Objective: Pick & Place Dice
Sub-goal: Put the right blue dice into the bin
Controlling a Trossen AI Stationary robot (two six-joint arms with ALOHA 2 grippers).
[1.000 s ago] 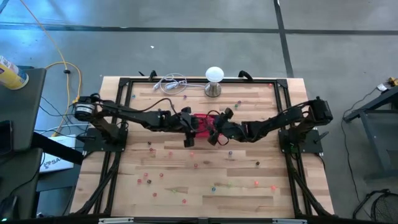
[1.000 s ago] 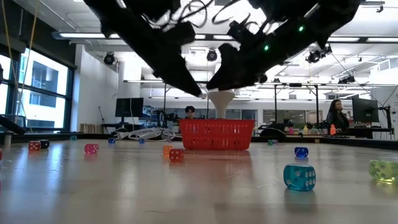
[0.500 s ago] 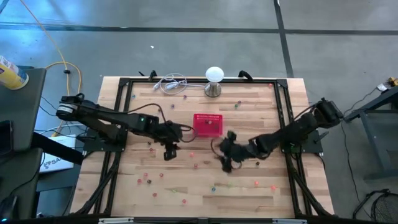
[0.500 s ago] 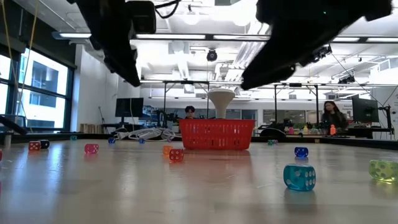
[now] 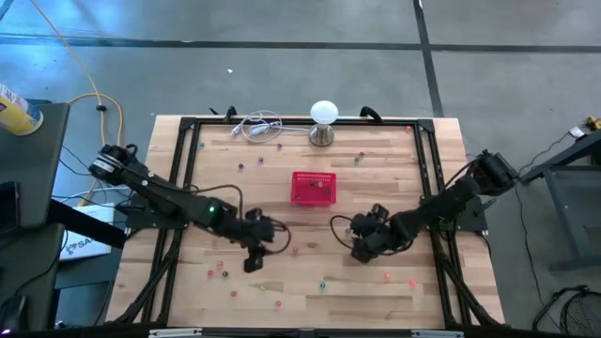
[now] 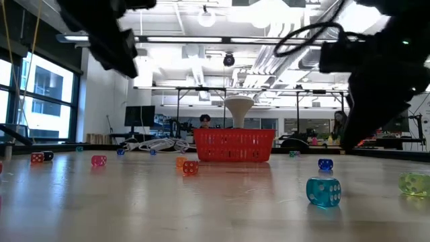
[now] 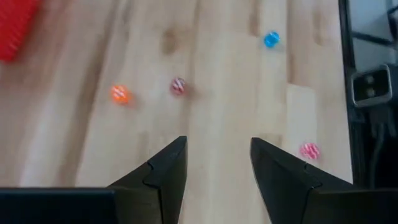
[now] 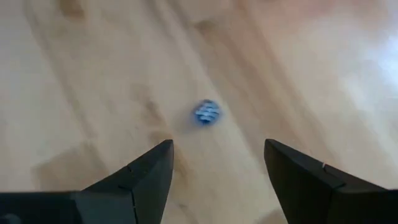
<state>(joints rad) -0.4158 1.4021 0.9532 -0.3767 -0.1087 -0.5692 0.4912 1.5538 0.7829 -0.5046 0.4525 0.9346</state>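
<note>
- Dice (image 5: 223, 273), tiny cubes in mixed colours, lie scattered over the pale wooden plank table (image 5: 310, 291), most of them on its near half, apart from one another.
- Left gripper (image 5: 252, 260) hangs over the near-left part of the table, its two dark fingers (image 7: 163, 174) spread wide and holding nothing; its wrist view shows an orange die (image 7: 119, 94), a red-and-white die (image 7: 178, 85), a blue die (image 7: 271, 40) and a pink die (image 7: 309, 150) on the wood ahead.
- Red mesh basket (image 5: 313, 188) stands at mid-table, well apart from both grippers; in the low view an orange die (image 6: 181, 162) and a red die (image 6: 191, 167) sit just in front of it.
- White funnel-shaped object on a metal base (image 5: 323, 122) stands at the far edge, behind the basket.
- Right gripper (image 5: 362, 251) is low over the near-right part, fingers wide and empty, with a blue die (image 8: 206, 111) on the table ahead, between the fingertips' lines.
- Translucent blue die (image 6: 323, 191) and a pale green die (image 6: 414, 183) sit nearest the low camera.
</note>
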